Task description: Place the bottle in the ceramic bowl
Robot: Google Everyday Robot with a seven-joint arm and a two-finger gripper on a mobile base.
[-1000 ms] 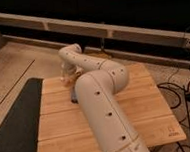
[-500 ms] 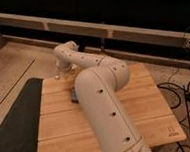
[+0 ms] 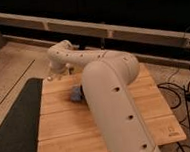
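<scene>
The tool, pinched together, hangs over the counter's far-left corner. The bottle and ceramic bowl are out of sight, likely behind the arm to its right.

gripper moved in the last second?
Yes. The gripper, shut, has shifted left along the wooden table's far edge and now sits near its far-left corner.

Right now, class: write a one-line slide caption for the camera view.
White robot arm reaches across the wooden table, shut gripper at its far-left corner, blue-grey block beside the arm, dark mat alongside.
</scene>
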